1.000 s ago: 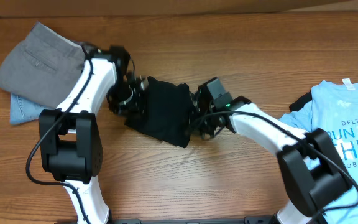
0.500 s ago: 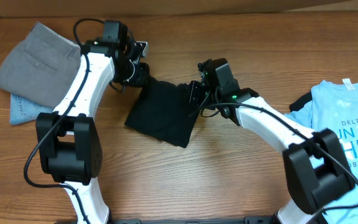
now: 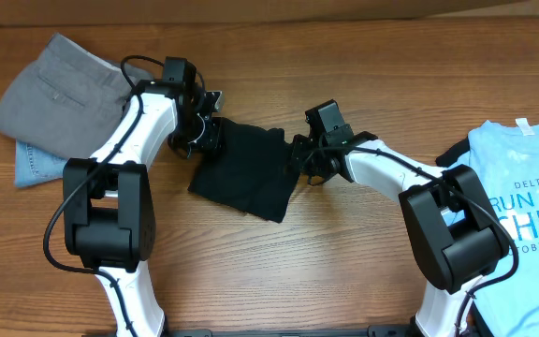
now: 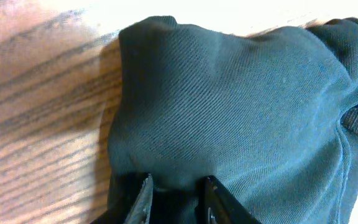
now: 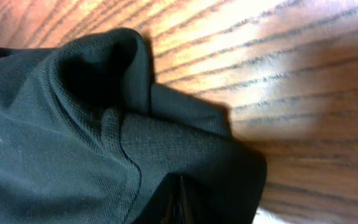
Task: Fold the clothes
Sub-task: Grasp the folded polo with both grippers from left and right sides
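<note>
The clothes' black T-shirt (image 3: 246, 170) lies folded into a small rectangle mid-table. My left gripper (image 3: 206, 140) is at its upper left corner. In the left wrist view the fingers (image 4: 143, 196) stand a little apart, with the dark cloth (image 4: 241, 99) below them, not yet pinched. My right gripper (image 3: 299, 159) sits at the shirt's right edge. In the right wrist view its tips (image 5: 179, 182) meet in a thin line, buried in the black fabric (image 5: 55, 124) near a seam.
Folded grey trousers (image 3: 59, 89) lie on a blue denim piece (image 3: 36, 167) at the far left. A light blue printed T-shirt (image 3: 522, 187) is spread at the right edge. Bare wood table (image 3: 344, 262) runs along the front.
The left gripper rose from the shirt's left edge, then came down on its upper left corner, closing. The right gripper shifted slightly along the right edge and closed tighter.
</note>
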### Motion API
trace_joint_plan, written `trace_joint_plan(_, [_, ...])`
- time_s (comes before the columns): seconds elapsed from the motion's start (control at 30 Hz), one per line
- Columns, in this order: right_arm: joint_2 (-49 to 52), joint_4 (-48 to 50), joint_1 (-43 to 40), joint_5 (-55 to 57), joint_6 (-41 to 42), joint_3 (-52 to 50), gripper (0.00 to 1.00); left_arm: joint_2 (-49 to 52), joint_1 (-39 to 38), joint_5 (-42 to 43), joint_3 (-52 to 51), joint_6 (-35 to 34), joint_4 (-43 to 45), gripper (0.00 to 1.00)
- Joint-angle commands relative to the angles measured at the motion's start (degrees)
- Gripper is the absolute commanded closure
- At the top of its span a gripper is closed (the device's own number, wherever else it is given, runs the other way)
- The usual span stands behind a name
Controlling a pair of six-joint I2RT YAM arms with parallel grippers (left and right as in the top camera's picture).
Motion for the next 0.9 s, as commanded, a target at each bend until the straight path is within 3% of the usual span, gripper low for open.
trace_joint_plan(0.0, [-1.14, -3.21, -0.07, 2.56, -0.68, -0.66, 0.92, -0.28, 1.14, -0.52, 4.28, -1.01, -2.69, 0.67])
trace_joint_plan(0.2, [-10.03, -8.2, -0.07, 2.49, -4.92, -0.63, 0.89, -0.35, 3.5, -0.59, 14.23, -0.13, -11.76, 0.47])
trace_joint_plan(0.37, [-16.85, -9.68, 0.0, -2.21, -5.11, -0.63, 0.89, -0.22, 4.55, -0.17, 15.76, 2.71, -16.68, 0.19])
trace_joint_plan(0.57, [-16.98, -8.9, 0.13, -9.84, -5.11, -0.7, 0.89, -0.02, 4.52, 3.39, 13.22, 8.37, -17.68, 0.08])
trace_joint_plan(0.87, [-7.78, -6.08, 2.27, -10.91, -5.14, -0.83, 0.89, 3.32, 4.52, 5.07, 5.53, 8.44, -10.12, 0.03])
